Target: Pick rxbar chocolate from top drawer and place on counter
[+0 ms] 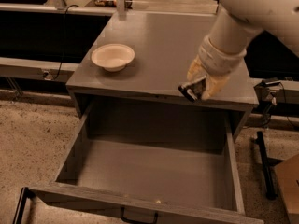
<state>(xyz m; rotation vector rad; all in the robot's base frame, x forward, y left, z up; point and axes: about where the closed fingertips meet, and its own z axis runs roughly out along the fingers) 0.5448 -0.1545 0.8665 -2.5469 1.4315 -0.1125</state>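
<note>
My gripper [195, 90] hangs from the white arm at the upper right and is shut on the rxbar chocolate [188, 93], a small black wrapped bar. It holds the bar at the front edge of the counter [173, 45], right of centre, just above the surface. The top drawer [154, 171] is pulled fully open below, and its grey inside shows nothing in it. Its dark handle [138, 217] shows at the bottom edge.
A cream round bowl [113, 56] sits on the counter's left side. Speckled floor lies to the left and right. A dark stand [265, 164] and a cardboard box [288, 185] are at the right. Dark tables run behind the cabinet.
</note>
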